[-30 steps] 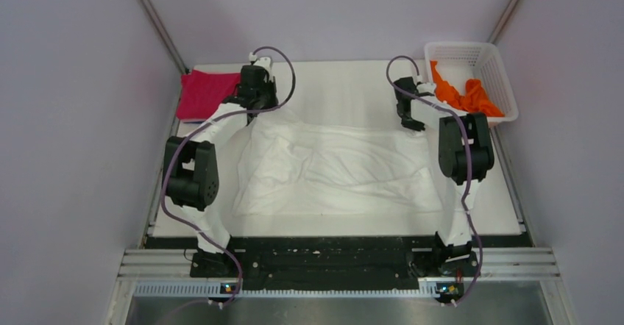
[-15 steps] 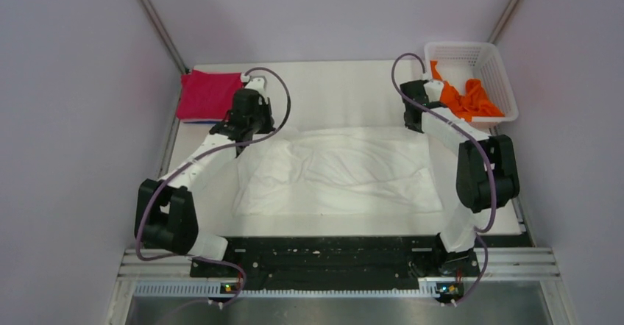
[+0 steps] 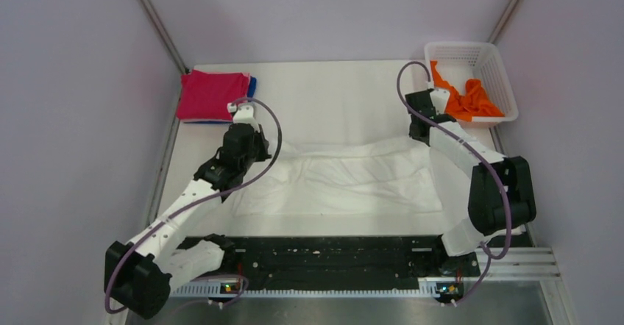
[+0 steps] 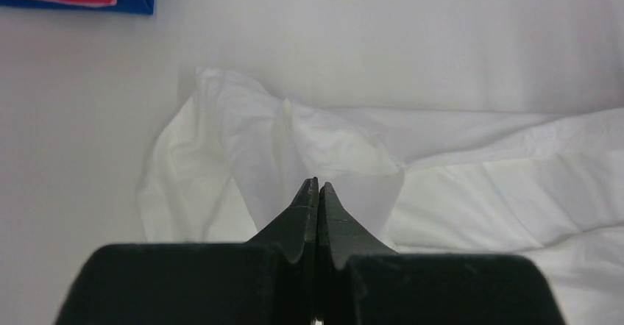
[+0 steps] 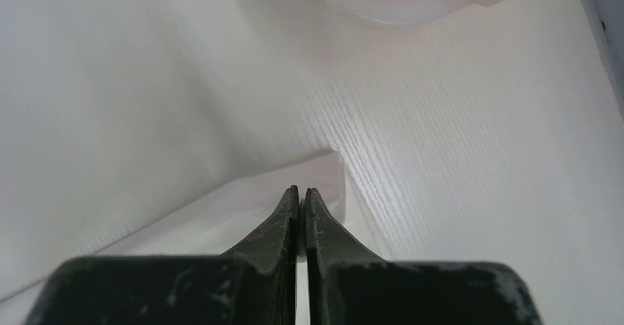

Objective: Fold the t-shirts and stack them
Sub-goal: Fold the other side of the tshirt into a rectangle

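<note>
The large white t-shirt (image 3: 346, 178) lies spread across the middle of the table, showing only plain white. My left gripper (image 3: 246, 147) is shut on a bunched fold at its far left edge; in the left wrist view the tips (image 4: 318, 185) pinch the white cloth (image 4: 243, 141). My right gripper (image 3: 421, 128) is shut on the shirt's far right corner; in the right wrist view the tips (image 5: 302, 191) hold the cloth's edge (image 5: 221, 215). A folded magenta-red shirt (image 3: 212, 95) lies on a blue one (image 3: 252, 86) at the far left. An orange shirt (image 3: 471, 98) lies in the basket.
The white lattice basket (image 3: 471, 51) stands at the far right corner; its base (image 5: 390, 9) shows just beyond my right gripper. Grey walls close in the table on the left, right and back. The black rail with the arm bases (image 3: 324, 255) runs along the near edge.
Both grippers have moved toward the near edge, the left one much farther, drawing the white shirt's far edge with them. The shirt now covers a shallower strip.
</note>
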`<action>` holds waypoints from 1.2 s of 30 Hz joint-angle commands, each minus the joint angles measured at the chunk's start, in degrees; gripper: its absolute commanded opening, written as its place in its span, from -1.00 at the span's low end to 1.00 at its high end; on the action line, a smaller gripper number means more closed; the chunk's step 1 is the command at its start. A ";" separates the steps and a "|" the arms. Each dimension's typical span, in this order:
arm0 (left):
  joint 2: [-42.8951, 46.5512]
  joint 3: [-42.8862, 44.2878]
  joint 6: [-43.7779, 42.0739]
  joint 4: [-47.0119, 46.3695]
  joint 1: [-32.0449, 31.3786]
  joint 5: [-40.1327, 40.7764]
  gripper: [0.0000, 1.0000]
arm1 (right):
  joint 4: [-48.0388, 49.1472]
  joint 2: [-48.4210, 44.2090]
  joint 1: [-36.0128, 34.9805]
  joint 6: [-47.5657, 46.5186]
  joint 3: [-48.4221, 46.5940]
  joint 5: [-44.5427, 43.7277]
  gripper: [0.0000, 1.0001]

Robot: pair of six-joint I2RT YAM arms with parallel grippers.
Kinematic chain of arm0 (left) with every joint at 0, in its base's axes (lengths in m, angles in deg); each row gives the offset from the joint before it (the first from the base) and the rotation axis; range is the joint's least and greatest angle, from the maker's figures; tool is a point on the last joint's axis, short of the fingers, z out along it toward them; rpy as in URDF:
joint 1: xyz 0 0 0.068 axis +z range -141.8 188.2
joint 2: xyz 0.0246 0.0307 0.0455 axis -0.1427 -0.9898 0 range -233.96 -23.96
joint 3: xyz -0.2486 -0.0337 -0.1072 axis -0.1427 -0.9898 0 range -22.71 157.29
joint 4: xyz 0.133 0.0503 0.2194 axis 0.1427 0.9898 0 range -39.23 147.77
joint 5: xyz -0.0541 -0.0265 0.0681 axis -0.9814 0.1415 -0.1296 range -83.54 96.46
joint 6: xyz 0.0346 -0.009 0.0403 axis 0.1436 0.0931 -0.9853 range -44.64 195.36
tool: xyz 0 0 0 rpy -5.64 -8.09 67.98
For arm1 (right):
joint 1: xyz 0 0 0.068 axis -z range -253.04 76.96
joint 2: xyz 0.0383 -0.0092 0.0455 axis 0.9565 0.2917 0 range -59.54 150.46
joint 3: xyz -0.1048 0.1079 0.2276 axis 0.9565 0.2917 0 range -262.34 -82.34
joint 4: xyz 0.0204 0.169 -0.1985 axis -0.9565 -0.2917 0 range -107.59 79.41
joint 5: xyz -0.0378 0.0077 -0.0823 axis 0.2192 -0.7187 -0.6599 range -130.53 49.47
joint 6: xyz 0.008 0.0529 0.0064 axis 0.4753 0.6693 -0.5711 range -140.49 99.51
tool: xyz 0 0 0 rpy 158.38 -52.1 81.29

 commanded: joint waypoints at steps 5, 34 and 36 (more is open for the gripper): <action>10.59 -6.24 11.83 8.70 -6.49 10.64 -1.00 | 0.07 -10.19 -0.44 0.58 5.46 1.32 -1.00; 21.49 -11.60 25.39 20.47 -9.85 -0.31 0.97 | -2.76 -31.93 -0.73 11.94 19.17 1.99 0.97; 17.50 -10.19 23.45 16.92 -9.85 2.97 0.97 | 2.38 -33.21 -0.72 10.02 21.02 10.26 0.97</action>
